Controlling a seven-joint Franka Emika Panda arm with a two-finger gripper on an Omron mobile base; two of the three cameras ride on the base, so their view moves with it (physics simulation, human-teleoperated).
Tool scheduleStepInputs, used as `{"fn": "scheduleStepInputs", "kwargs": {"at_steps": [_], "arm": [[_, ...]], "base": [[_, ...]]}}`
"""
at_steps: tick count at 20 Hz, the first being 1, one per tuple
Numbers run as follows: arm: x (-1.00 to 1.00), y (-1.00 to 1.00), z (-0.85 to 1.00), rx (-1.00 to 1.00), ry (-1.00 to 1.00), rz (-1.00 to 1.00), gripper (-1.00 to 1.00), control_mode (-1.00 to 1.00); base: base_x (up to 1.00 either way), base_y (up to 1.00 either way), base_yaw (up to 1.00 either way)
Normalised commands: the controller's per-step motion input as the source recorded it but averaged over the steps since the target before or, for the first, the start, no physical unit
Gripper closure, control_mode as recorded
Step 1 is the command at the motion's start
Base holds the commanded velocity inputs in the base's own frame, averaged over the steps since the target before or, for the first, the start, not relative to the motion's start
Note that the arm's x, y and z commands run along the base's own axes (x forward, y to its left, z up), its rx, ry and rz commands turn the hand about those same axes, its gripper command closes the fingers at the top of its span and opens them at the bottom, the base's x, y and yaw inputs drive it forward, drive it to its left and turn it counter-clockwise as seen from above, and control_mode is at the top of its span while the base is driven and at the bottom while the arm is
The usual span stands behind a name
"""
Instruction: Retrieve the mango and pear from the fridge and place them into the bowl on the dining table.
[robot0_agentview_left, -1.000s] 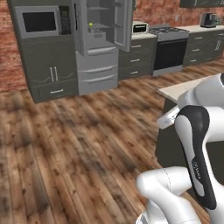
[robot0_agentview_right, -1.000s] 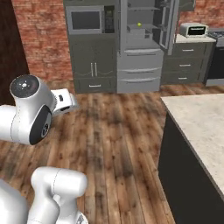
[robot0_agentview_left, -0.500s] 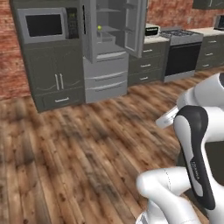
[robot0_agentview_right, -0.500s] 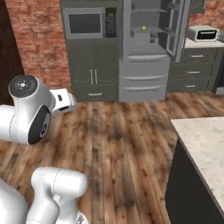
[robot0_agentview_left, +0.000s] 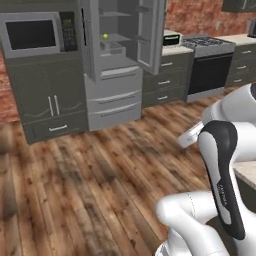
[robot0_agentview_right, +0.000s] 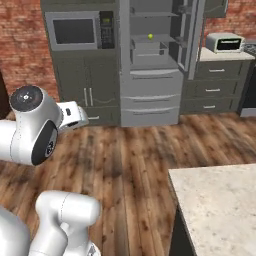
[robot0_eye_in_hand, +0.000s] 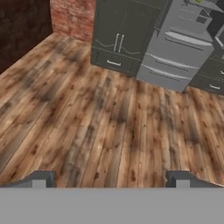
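Gripper: my gripper (robot0_eye_in_hand: 110, 178) is spread wide with nothing between its fingertips (robot0_eye_in_hand: 40, 178) — in the hand view they hang above bare wooden floor (robot0_eye_in_hand: 87, 118).

Fridge: the grey fridge (robot0_agentview_right: 150, 75) stands across the room with its upper doors swung open; the two lower drawers are shut. In the left base view the fridge (robot0_agentview_left: 117, 70) sits between the microwave cabinet and a run of grey drawers.

Pear: a small yellow-green fruit (robot0_agentview_right: 150, 36) rests on a low shelf inside the fridge, above a grey bin; the left base view shows it (robot0_agentview_left: 105, 36) on that same shelf, well apart from me.

Mango: I cannot pick out any orange fruit on the shelves from here.

Dining table: a corner of the beige speckled surface (robot0_agentview_right: 220, 205) shows at the lower right of the right base view, near my base.

Microwave: a dark microwave (robot0_agentview_right: 75, 31) is built into the grey cabinet just left of the fridge.

Toaster oven: a white one (robot0_agentview_right: 225, 42) sits on the counter to the right of the fridge.

Stove: a black range (robot0_agentview_left: 210, 65) stands further right along the wall — seen in the left base view.

Wall: red brick (robot0_agentview_right: 20, 45) left of the cabinet.
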Motion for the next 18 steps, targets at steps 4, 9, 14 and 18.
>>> {"fn": "scheduleStepInputs", "kwargs": {"at_steps": [4, 9, 14, 18], "arm": [[0.0, 0.0, 0.0, 0.0, 0.0, 0.0, -1.0, 1.0], [0.0, 0.0, 0.0, 0.0, 0.0, 0.0, -1.0, 1.0], [0.0, 0.0, 0.0, 0.0, 0.0, 0.0, -1.0, 1.0], [0.0, 0.0, 0.0, 0.0, 0.0, 0.0, -1.0, 1.0]], "base": [[1.0, -0.3, -0.07], [1.0, 0.03, -0.12], [1.0, 0.5, -0.17], [0.84, 0.15, -0.18]]}}
